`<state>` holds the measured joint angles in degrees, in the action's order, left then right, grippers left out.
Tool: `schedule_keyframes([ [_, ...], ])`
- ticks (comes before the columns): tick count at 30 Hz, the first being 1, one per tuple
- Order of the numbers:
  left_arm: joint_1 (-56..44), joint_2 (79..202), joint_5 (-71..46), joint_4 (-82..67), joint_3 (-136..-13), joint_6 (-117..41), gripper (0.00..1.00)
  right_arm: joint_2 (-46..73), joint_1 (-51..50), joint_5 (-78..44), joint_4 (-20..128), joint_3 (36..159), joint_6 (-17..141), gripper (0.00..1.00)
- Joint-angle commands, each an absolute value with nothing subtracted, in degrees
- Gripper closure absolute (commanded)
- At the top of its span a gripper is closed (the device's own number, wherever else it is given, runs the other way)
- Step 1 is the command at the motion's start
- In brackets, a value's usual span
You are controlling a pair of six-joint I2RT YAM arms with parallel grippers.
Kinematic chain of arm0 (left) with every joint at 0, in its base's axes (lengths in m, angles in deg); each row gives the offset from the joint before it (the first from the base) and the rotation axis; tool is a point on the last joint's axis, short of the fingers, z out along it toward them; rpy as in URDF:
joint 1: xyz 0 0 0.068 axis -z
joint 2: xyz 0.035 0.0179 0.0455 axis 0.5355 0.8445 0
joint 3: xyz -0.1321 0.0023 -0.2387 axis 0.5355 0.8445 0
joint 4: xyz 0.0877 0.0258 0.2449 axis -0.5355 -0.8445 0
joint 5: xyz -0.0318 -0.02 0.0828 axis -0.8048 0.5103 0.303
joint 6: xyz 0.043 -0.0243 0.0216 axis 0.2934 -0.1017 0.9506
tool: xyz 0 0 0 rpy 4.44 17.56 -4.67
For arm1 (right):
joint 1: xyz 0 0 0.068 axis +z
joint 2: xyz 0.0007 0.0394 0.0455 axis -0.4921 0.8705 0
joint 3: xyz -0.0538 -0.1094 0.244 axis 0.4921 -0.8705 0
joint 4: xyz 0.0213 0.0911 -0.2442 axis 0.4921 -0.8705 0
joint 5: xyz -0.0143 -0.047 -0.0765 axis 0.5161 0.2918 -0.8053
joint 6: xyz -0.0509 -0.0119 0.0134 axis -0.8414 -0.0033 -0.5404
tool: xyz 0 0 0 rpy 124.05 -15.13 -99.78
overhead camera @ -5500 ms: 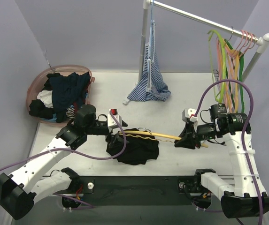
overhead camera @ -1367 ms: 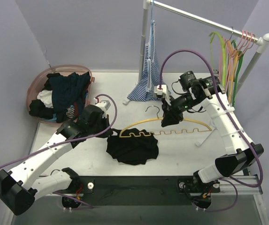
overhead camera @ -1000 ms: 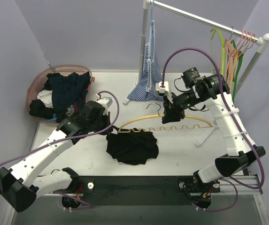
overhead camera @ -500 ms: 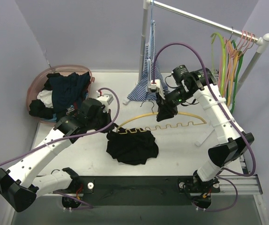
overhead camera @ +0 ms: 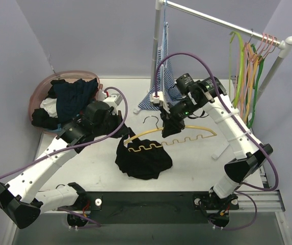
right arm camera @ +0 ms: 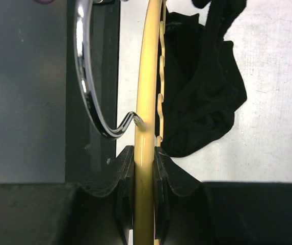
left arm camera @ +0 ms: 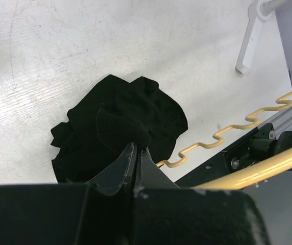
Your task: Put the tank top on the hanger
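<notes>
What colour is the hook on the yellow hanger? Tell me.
Shiny silver. The hook on the hanger shows best in the right wrist view.

In your left wrist view, the yellow plastic hanger (left arm camera: 268, 169) runs off the right edge, its near arch blurred. The left gripper (left arm camera: 135, 151) hides whatever fold of the soft black tank top (left arm camera: 130, 112) sits between its pads. In your right wrist view, the thin metal hook (right arm camera: 83, 76) is cut off at the top edge, and the right gripper (right arm camera: 144, 153) covers the arch lower down.
</notes>
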<state>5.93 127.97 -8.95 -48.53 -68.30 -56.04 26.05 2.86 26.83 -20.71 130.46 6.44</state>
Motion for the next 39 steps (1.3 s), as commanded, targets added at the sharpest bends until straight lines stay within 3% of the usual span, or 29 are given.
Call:
schedule_keyframes([
  [1, 6.2, 128.2, -8.5, -44.7, -72.9, -59.5, 1.00, 25.5, 3.1, 24.7, -16.2, 130.1, 13.9, 1.00],
  [14, 6.3, 127.3, -1.6, -50.9, -74.6, -60.0, 1.00, 22.3, 2.2, 15.0, -5.9, 125.9, 25.7, 1.00],
  [23, 7.3, 129.5, -2.3, -46.0, -76.2, -64.4, 0.99, 25.1, 6.8, 23.4, -5.5, 126.9, 28.6, 1.00],
  [29, 7.5, 128.9, -4.1, -42.4, -76.7, -66.5, 0.97, 27.1, 4.7, 25.5, -5.3, 130.9, 30.7, 1.00],
  [32, 7.4, 127.6, -8.1, -41.1, -75.9, -64.5, 0.75, 27.3, 3.7, 28.1, -5.3, 131.9, 30.8, 1.00],
  [33, 7.3, 127.1, -9.6, -39.7, -75.5, -63.5, 0.55, 27.5, 3.2, 28.6, -5.4, 132.4, 30.7, 1.00],
  [35, 7.3, 125.1, -12.5, -38.8, -74.2, -60.1, 0.36, 27.6, 2.9, 31.0, -5.6, 132.8, 30.5, 1.00],
  [37, 7.0, 122.8, -13.7, -38.4, -74.1, -54.7, 0.19, 27.6, 2.7, 32.7, -6.1, 132.7, 29.3, 1.00],
  [39, 6.5, 121.2, -13.7, -40.4, -75.0, -49.4, 0.11, 27.1, 2.7, 34.7, -6.0, 131.3, 27.6, 1.00],
])
